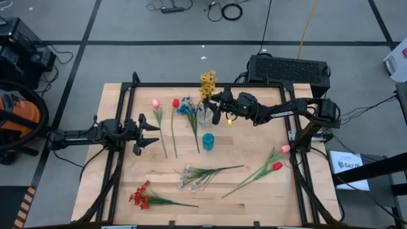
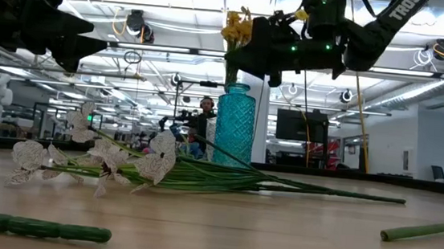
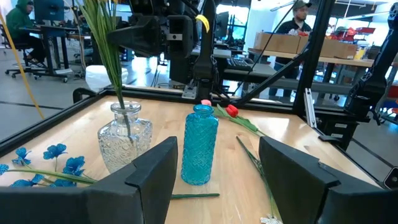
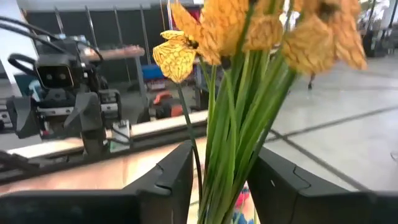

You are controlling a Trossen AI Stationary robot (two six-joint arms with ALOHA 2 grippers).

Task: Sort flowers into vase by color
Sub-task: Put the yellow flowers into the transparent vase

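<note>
A yellow spray (image 1: 207,83) stands upright with its stems in a clear glass vase (image 3: 124,140) near the table's far edge. My right gripper (image 1: 215,106) reaches in from the right at stem height. It is open, and in the right wrist view its fingers stand on either side of the green stems (image 4: 227,143) with narrow gaps. A teal vase (image 1: 208,141) stands just nearer, with nothing in it. My left gripper (image 1: 154,133) hovers open at the table's left, facing both vases. Blue flowers (image 1: 187,109) and a pink (image 1: 156,103) and a red tulip (image 1: 175,102) lie between them.
A white spray (image 1: 191,175) lies at the table's middle near side and a red spray (image 1: 141,196) at the near left. A pink (image 1: 285,149) and a red tulip (image 1: 277,166) lie at the right, by the right arm's base. A black frame (image 1: 191,84) borders the table.
</note>
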